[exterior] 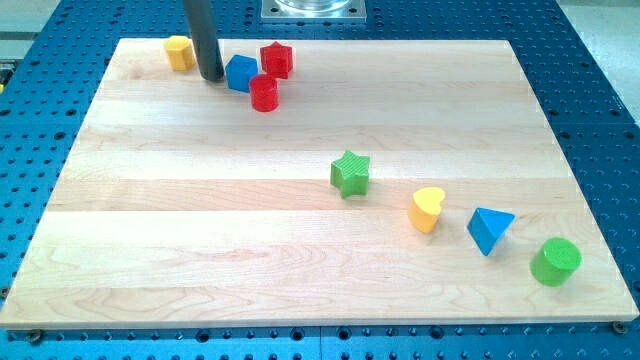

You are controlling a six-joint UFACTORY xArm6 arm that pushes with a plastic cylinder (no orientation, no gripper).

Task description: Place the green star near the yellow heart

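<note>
The green star (350, 173) lies on the wooden board (200, 220) a little right of the middle. The yellow heart (427, 209) lies to its lower right, a short gap apart. My tip (211, 76) is far off at the view's top left, just left of a blue block (241, 73) and right of a yellow block (180, 52). The tip touches neither the star nor the heart.
A red star (276, 59) and a red cylinder (264, 92) sit beside the blue block at the top left. A blue triangle (489, 229) and a green cylinder (555, 261) lie right of the heart. A metal mount (313, 9) is at the top edge.
</note>
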